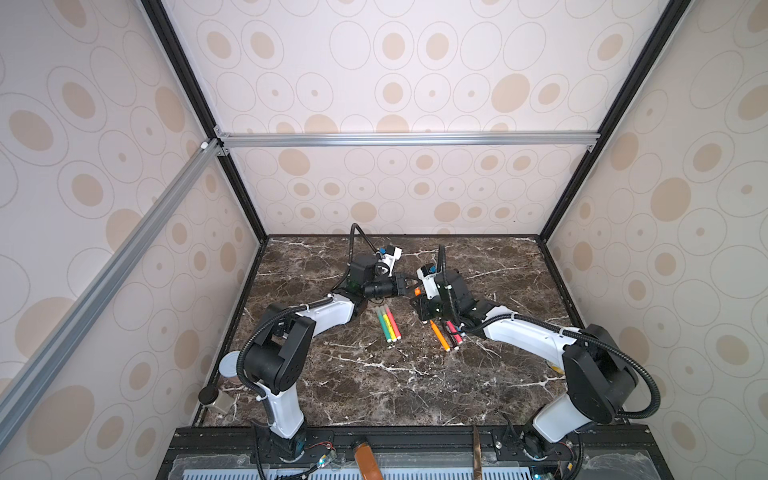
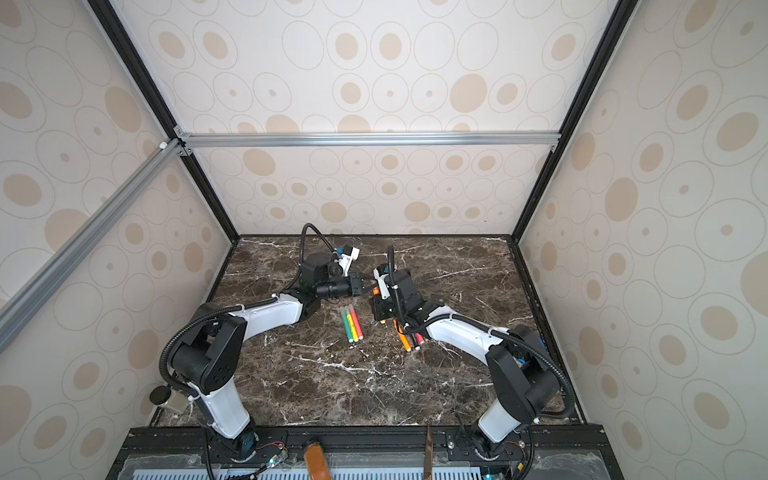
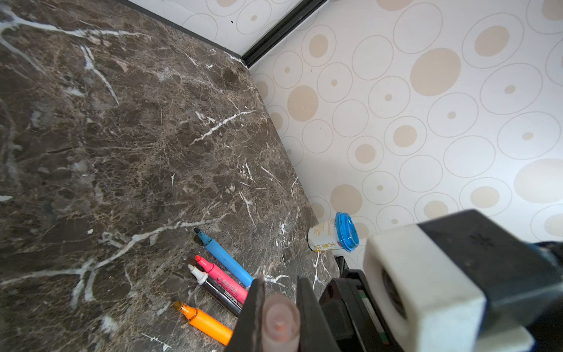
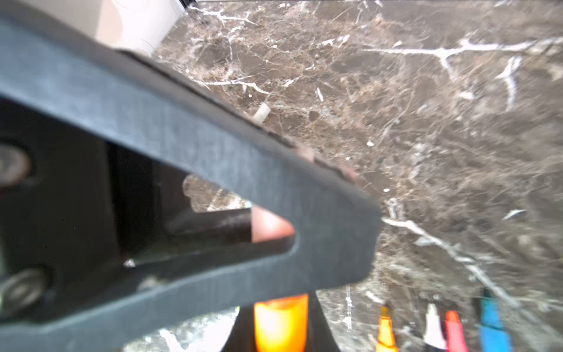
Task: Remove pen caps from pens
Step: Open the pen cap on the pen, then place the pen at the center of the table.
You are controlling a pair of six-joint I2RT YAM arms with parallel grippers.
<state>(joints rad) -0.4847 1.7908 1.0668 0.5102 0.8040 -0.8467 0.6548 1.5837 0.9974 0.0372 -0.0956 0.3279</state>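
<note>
In both top views the two arms meet above the tabletop (image 1: 374, 382), toward its 12 o'clock side. The left gripper (image 1: 409, 286) has its fingers (image 3: 253, 317) clenched on a translucent pinkish cap (image 3: 280, 323). The cap's closed end faces the left wrist camera, and an orange tint shows through it.

The right gripper (image 1: 417, 296) sits just at the 5 o'clock side of the left one. Its fingers (image 4: 321, 333) are clamped on the barrel of the held orange pen (image 4: 280, 323). In the right wrist view the left arm's fingers cover the stretch between barrel and cap, so it cannot be told whether the cap is on or off the pen.

Toward 7 o'clock from the grippers, the three capped pens (image 1: 388, 326) lie side by side and touching: green, yellow and red. Their pale caps point to 11 o'clock and their white plugs to 5 o'clock.

Toward 5 o'clock, partly under the right arm, four more pens lie in a row with bare tips: the loose orange pen (image 3: 204, 320), the black pen (image 3: 221, 294), the pink pen (image 3: 224, 280) and the blue pen (image 3: 227, 260).

A blue-lidded cup (image 3: 333, 236) stands upright at the tabletop's edge against the wall. A black-lidded jar (image 1: 212, 398) stands in the 8 o'clock corner.
</note>
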